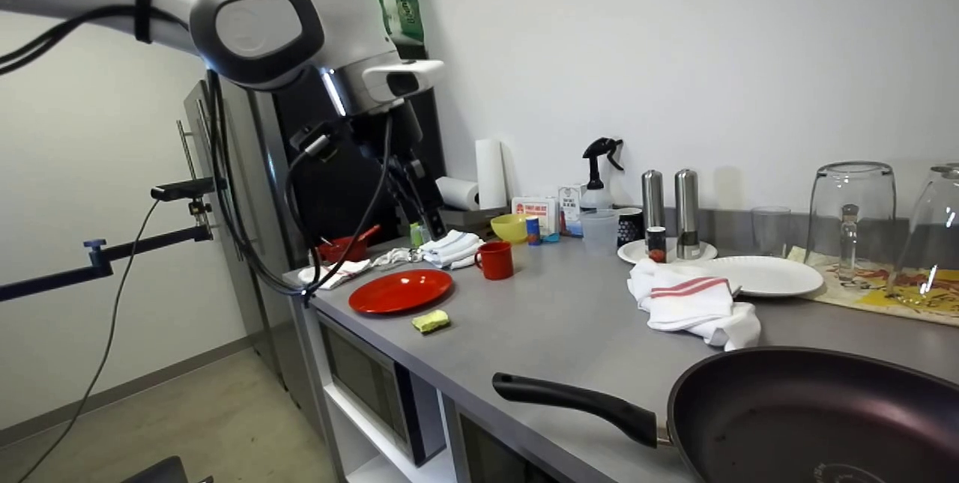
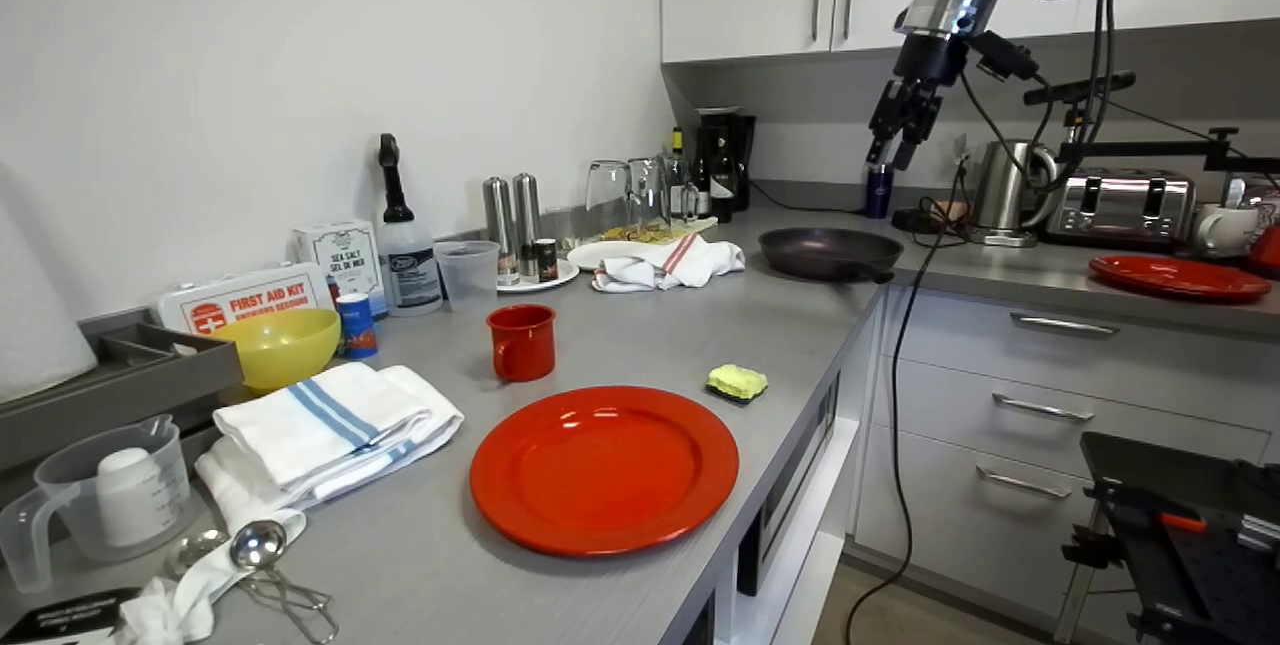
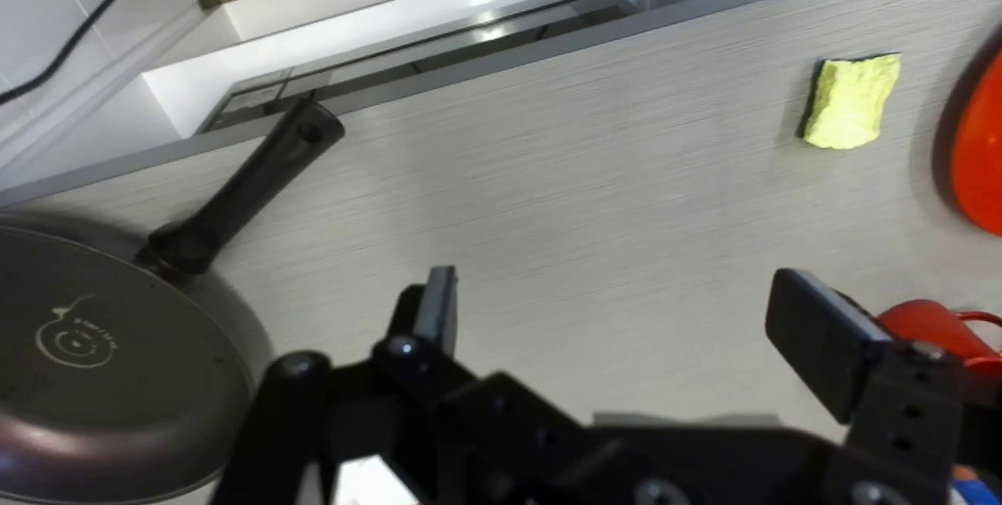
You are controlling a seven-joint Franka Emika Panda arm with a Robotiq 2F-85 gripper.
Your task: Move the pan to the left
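In the wrist view, the black frying pan [image 3: 117, 380] lies left of the empty, widely parted gripper [image 3: 614, 293], its handle [image 3: 250, 184] slanting rightward.

Pale grey worktop [image 3: 564, 192] from above: dark frying pan [image 3: 102, 411] at left, black handle [image 3: 250, 184] slanting toward the edge; yellow sponge [image 3: 852, 104], cropped red plate [image 3: 983, 149], part-hidden red mug [image 3: 931, 326] at right; end effector [image 3: 614, 305] in the foreground, fingers spread wide.
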